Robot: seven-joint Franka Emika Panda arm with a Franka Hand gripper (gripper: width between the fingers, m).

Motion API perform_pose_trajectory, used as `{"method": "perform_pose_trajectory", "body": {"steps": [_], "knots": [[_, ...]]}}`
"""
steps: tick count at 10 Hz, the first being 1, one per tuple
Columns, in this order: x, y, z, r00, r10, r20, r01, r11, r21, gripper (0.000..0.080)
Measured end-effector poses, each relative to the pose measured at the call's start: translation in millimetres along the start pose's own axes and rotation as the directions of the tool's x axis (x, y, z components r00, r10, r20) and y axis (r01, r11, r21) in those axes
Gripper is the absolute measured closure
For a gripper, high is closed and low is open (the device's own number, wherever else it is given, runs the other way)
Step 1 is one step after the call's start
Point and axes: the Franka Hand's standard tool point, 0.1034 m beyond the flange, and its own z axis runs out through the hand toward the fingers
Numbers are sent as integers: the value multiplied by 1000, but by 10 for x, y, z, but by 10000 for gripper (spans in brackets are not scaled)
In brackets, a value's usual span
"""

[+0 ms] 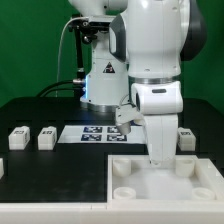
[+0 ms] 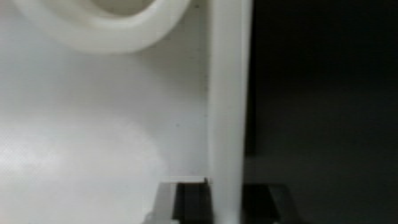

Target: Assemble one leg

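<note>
White panel [image 1: 200,195] with corner sockets [image 1: 122,170], claw [image 1: 158,162] at its edge, legs [image 1: 45,137] alongside

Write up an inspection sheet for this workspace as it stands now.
Surface: black table; marker board lies flat mid-table.
Job's things: four legs lie loose, three on the exterior view's left, one on its right; white panel in front.
Clutter: nothing seen.
Grippers: tool is down at the panel's far edge, with a finger on either side of the rim in the wrist view; open or shut cannot be told.
Cables: black cables behind the arm.
Surroundings: green backdrop.
</note>
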Motion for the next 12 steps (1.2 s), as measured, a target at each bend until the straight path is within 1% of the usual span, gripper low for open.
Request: {"method": "perform_pose_trajectory", "body": {"steps": [1, 2, 3, 4, 5, 6, 7, 9, 12], "knots": [[-1, -3, 4, 1000, 0, 0, 0, 1000, 1, 741], [-7, -4, 7, 1000, 1, 0, -1, 1000, 1, 627], [-10, -3, 8, 1000, 2, 0, -2, 1000, 2, 450], [-13, -4, 9, 1000, 3, 0, -3, 1000, 2, 450], [-15, -4, 9, 1000, 3, 0, -3, 1000, 2, 259], [-18, -4, 10, 1000, 4, 0, -4, 1000, 2, 183], [-20, -4, 10, 1000, 4, 0, -4, 1000, 2, 183], [-24, -4, 11, 1000, 5, 0, -5, 1000, 2, 151], [-29, -3, 11, 1000, 6, 0, -6, 1000, 2, 151]]}}
